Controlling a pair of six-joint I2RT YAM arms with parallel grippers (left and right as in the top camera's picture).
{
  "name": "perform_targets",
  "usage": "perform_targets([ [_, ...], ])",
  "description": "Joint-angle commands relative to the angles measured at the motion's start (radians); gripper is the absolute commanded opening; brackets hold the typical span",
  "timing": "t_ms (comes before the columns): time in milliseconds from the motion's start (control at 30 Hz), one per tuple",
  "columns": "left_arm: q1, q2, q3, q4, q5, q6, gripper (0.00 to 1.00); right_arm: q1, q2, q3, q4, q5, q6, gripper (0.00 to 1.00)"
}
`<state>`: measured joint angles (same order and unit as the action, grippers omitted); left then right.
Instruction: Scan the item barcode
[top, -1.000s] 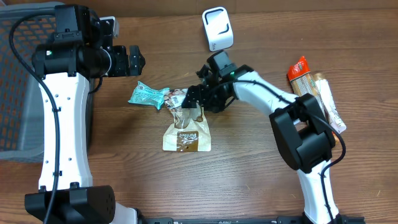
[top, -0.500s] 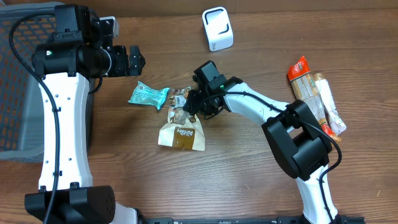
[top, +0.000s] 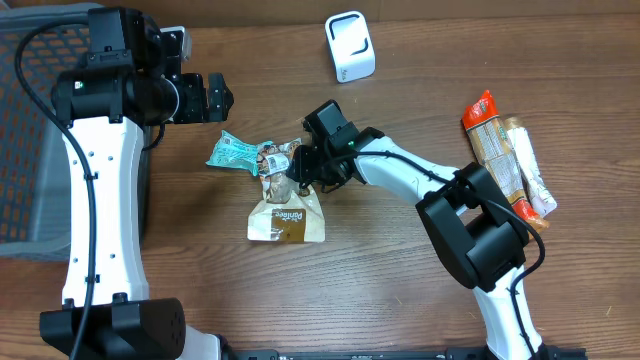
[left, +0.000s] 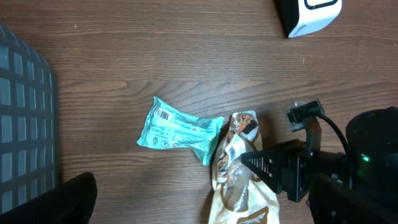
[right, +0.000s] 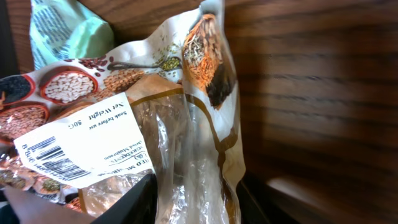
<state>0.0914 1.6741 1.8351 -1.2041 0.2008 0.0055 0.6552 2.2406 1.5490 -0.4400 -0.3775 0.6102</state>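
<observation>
A tan bean pouch (top: 288, 215) with a clear window lies mid-table. My right gripper (top: 303, 172) is shut on the pouch's top end. In the right wrist view the pouch (right: 186, 124) fills the space between the black fingers (right: 134, 202), and its white barcode label (right: 74, 146) faces up. A teal packet (top: 238, 153) lies just left of the pouch, touching its top. The white scanner (top: 350, 45) stands at the back. My left gripper (top: 215, 97) hangs open above the table's left side, holding nothing.
A dark wire basket (top: 25, 130) sits at the far left edge. Snack bars (top: 505, 150), one in an orange wrapper, lie at the far right. Bare wood surrounds the pouch to the front and right.
My right gripper has closed on the pouch's top and pulled it left and slightly forward, against the teal packet. The left arm has stayed still.
</observation>
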Motion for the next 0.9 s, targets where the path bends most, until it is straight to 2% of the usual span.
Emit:
perform_targets([
  [0,-0.008,-0.001,0.015,0.004,-0.002,-0.006,1.00,0.012,0.145,-0.057,-0.019,0.031,0.039,0.40],
  [67,-0.008,-0.001,0.015,0.004,-0.002,-0.006,1.00,0.012,0.150,-0.057,0.003,-0.002,0.037,0.33],
  [100,-0.008,-0.001,0.015,0.004,-0.002,-0.006,1.00,0.012,0.150,-0.057,0.010,-0.007,0.037,0.26],
  [167,-0.008,-0.001,0.015,0.004,-0.002,-0.006,1.00,0.012,0.150,-0.056,0.013,-0.013,0.037,0.20],
  [267,-0.008,-0.001,0.015,0.004,-0.002,-0.006,0.99,0.009,0.150,-0.054,0.013,-0.031,0.037,0.04],
  [433,-0.008,-0.001,0.015,0.004,-0.002,-0.006,1.00,-0.026,0.148,-0.021,-0.006,-0.128,-0.032,0.04],
  [600,-0.008,-0.001,0.015,0.004,-0.002,-0.006,1.00,-0.071,0.109,0.062,-0.140,-0.113,-0.138,0.04],
  [700,-0.008,-0.001,0.015,0.004,-0.002,-0.006,0.99,-0.082,0.065,0.132,-0.268,-0.005,-0.247,0.04],
  [867,-0.008,-0.001,0.015,0.004,-0.002,-0.006,1.00,-0.062,-0.002,0.262,-0.495,0.291,-0.452,0.04],
])
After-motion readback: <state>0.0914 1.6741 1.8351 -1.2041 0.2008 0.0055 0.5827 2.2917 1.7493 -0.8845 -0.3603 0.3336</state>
